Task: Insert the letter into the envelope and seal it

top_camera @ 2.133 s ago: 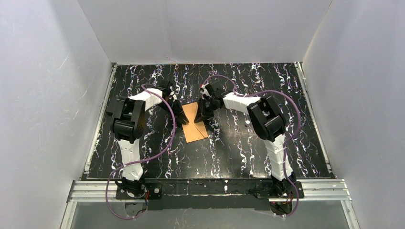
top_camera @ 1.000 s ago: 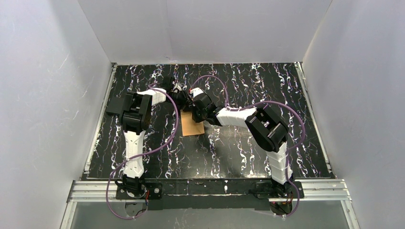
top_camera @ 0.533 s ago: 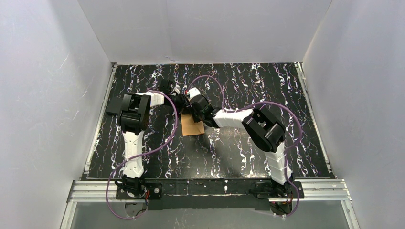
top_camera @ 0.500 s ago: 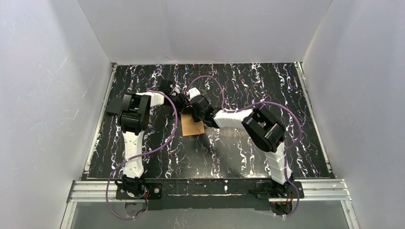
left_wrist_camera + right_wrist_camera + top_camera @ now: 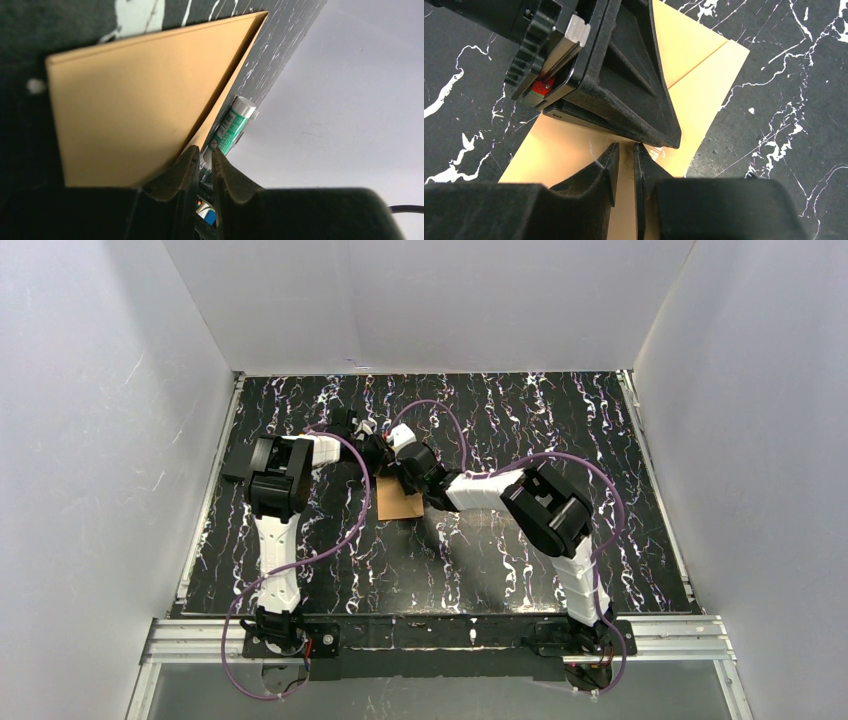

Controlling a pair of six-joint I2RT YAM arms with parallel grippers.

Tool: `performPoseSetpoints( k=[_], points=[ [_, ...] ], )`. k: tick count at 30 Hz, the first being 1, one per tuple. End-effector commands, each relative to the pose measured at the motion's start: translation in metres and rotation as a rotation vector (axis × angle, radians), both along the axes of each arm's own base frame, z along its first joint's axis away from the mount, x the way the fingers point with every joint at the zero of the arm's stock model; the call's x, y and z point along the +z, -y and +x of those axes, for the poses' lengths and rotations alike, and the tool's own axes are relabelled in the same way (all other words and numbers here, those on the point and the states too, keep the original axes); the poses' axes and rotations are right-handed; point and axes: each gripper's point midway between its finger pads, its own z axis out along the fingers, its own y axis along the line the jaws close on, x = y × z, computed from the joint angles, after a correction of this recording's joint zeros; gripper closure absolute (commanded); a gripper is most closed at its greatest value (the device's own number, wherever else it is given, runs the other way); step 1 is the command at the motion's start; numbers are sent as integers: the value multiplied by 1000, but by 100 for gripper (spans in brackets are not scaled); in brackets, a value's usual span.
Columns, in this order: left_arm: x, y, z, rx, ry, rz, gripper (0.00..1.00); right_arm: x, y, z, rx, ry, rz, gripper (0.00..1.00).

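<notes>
The orange-brown envelope point(image 5: 402, 505) lies flat on the black marbled table, its far end under both grippers. In the left wrist view the envelope point(image 5: 130, 105) shows a folded triangular flap. My left gripper point(image 5: 204, 150) is nearly shut with nothing between the fingers, its tips at the flap's edge. My right gripper point(image 5: 626, 146) is nearly shut too. Its tips are down on the envelope point(image 5: 559, 150), right against the left gripper's black body point(image 5: 614, 75). In the top view the left gripper point(image 5: 378, 455) and right gripper point(image 5: 405, 477) meet. The letter does not show in any view.
A dark flat piece point(image 5: 233, 472) lies near the table's left edge beside the left arm. White walls stand on three sides. Purple cables loop above both arms. A green-labelled glue stick is just beyond the envelope in the left wrist view.
My right gripper has turned and is over the envelope's far end, meeting the left gripper. The envelope's visible part is shorter than two seconds ago.
</notes>
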Motion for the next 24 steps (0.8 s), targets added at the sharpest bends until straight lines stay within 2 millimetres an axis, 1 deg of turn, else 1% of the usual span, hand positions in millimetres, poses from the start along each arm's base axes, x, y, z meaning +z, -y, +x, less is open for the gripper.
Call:
performPoseSetpoints(
  k=[1,4,7,10,13,18,20,22,24],
  points=[
    [-43,-17,-48,95,-370,64,85,-107,64,-59,53,-234,-323,76],
    [-33,-19,-39,92,-336,62,85,-97,72,-73,90,-257,-333,77],
    [-25,-21,-31,91,-304,84,84,-85,76,-91,153,-276,-316,77],
    [-27,-21,-28,97,-305,93,84,-79,77,-109,216,-313,-296,77],
    [-33,-21,-28,101,-318,96,84,-78,85,-120,226,-340,-323,77],
    [-38,-23,-31,92,-320,111,84,-71,98,-127,192,-362,-350,77],
    [-39,-24,-32,86,-319,119,84,-64,100,-126,181,-355,-347,77],
    [-41,-25,-33,80,-321,122,84,-55,96,-123,177,-343,-330,77],
    [-42,-25,-34,77,-320,125,84,-54,91,-117,161,-335,-319,75]
  ],
)
